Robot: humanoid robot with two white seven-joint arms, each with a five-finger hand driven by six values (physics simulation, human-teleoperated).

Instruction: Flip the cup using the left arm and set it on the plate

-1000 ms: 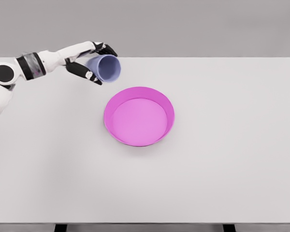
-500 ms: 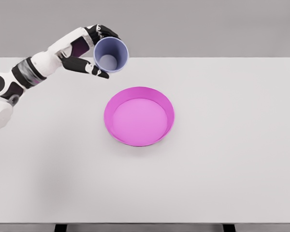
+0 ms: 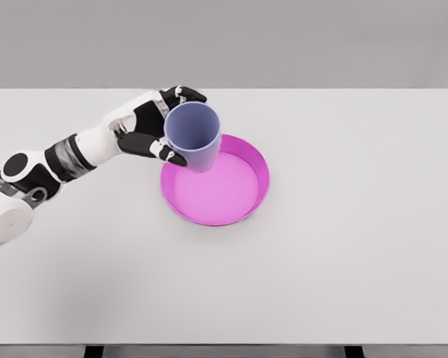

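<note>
My left hand (image 3: 155, 133) is wrapped around the cup (image 3: 193, 136), thumb on the near side of its wall and fingers round the far side, just above the middle of the frame. The cup is mouth up, tilted slightly, held over the upper-left rim of the pink plate (image 3: 260, 186) on the white table (image 3: 358, 246). It looks light and stiff, probably smooth plastic, so I judge a mid-wall grip safest; a loose squeeze could let it slide.
</note>
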